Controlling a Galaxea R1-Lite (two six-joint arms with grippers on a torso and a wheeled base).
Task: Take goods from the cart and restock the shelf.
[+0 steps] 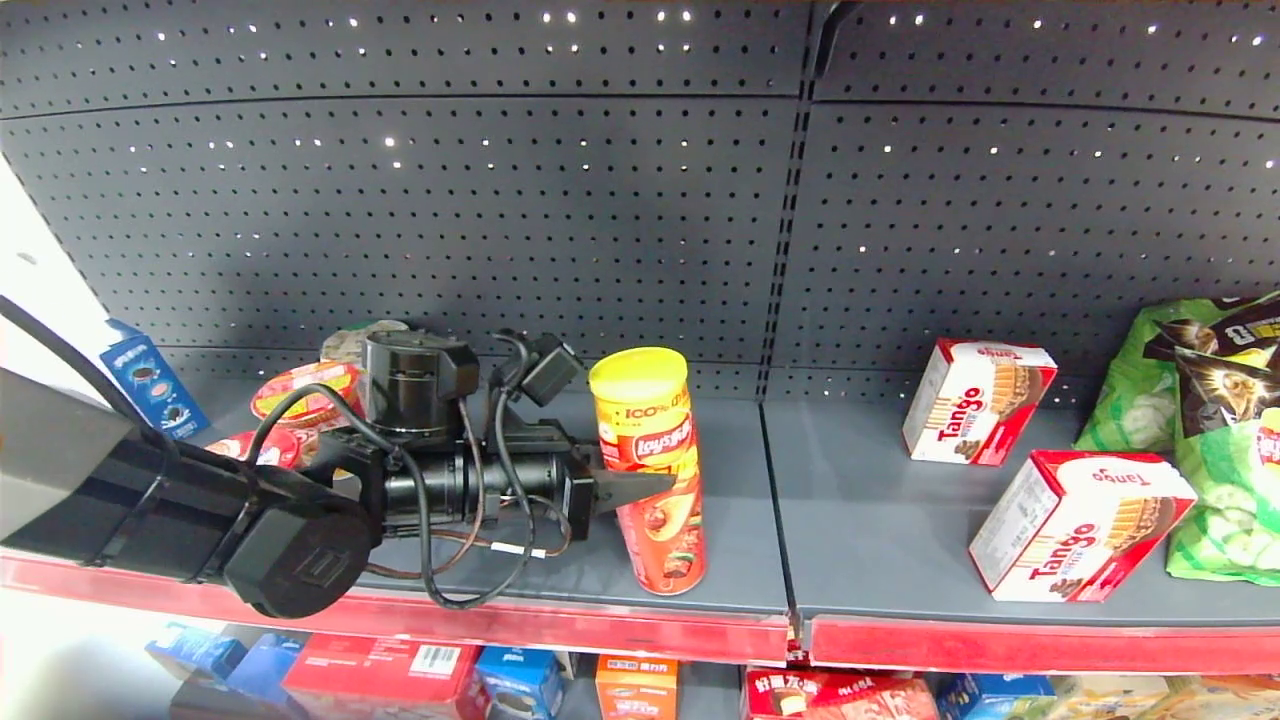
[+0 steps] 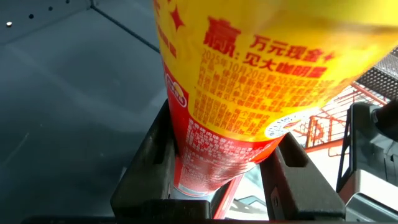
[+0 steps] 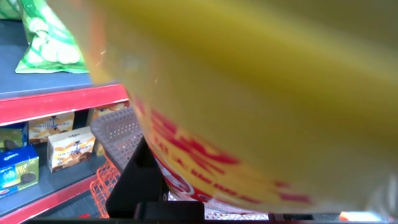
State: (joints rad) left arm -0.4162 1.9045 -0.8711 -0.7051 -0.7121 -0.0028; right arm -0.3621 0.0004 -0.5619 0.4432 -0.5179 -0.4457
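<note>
On shelf [image 1: 880, 520]: chips canister [image 1: 650, 450] pinched by left claw [image 1: 645, 487], 9 o'clock of wafer box [image 1: 978, 400].
Right claw [image 3: 205, 199]: pinched around second canister [image 3: 249, 93].
Next: release is judged due.

Head view: the left gripper [image 1: 658, 488] was clamped on the upright chip can [image 1: 645, 420], and its far finger lay behind the can, out of my sight. The arm covered much of the red-lidded tubs [image 1: 305, 392] at the shelf's back. The green snack bags [image 1: 1215, 470] ran off the frame's edge, as did the boxes on the lower shelf [image 1: 385, 675].

Left wrist view: the chip can [image 2: 249, 93] was cut off above its label, so I saw no lid.

Right wrist view: a second can [image 3: 261, 106], yellow and red, sat so close that it blurred. Its print was unreadable and its yellow lid end was in frame.
</note>
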